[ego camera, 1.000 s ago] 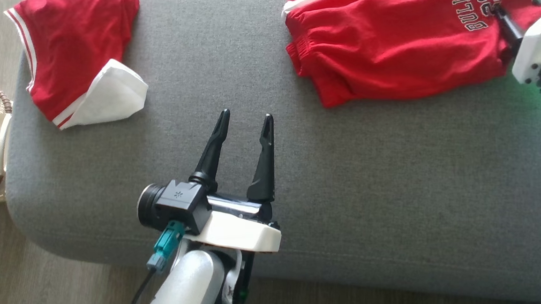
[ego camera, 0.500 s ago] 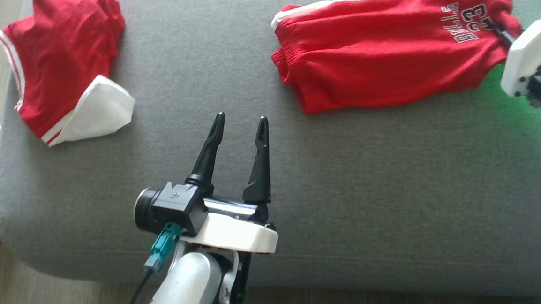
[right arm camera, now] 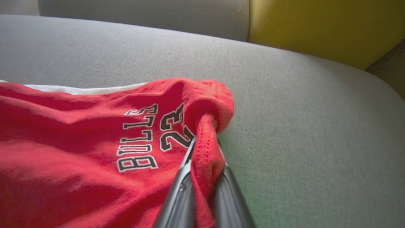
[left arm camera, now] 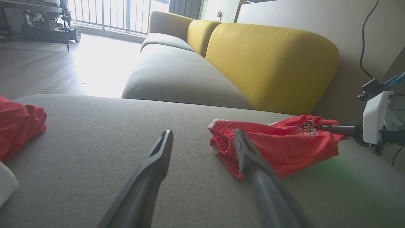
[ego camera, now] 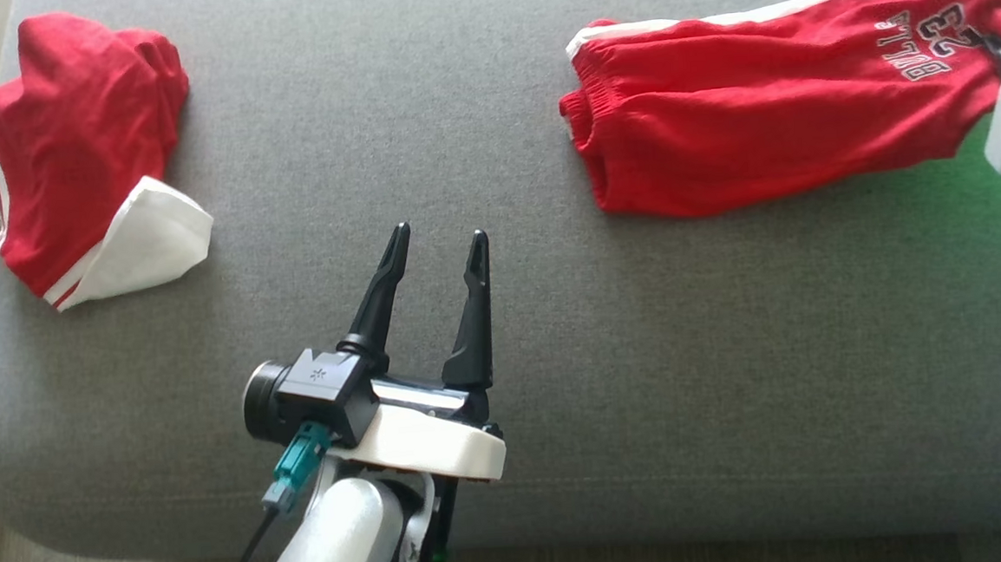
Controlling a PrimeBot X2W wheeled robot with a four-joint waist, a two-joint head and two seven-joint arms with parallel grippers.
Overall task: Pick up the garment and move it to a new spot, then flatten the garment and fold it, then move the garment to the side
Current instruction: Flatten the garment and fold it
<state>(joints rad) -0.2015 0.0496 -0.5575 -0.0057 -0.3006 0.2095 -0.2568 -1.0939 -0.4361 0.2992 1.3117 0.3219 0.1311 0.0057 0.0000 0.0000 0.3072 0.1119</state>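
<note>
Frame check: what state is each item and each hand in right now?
shorts: folded in half lengthwise on the cushion, one corner pinched.
right hand: shut on the shorts' corner by the print.
left hand: open, empty, over the cushion.
other red garment: crumpled at the cushion's left end, untouched.

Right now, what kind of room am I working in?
Probably a home living room. The work surface is a grey upholstered sofa seat with a yellow back cushion behind it. Wood-look flooring runs to tall bright windows.
</note>
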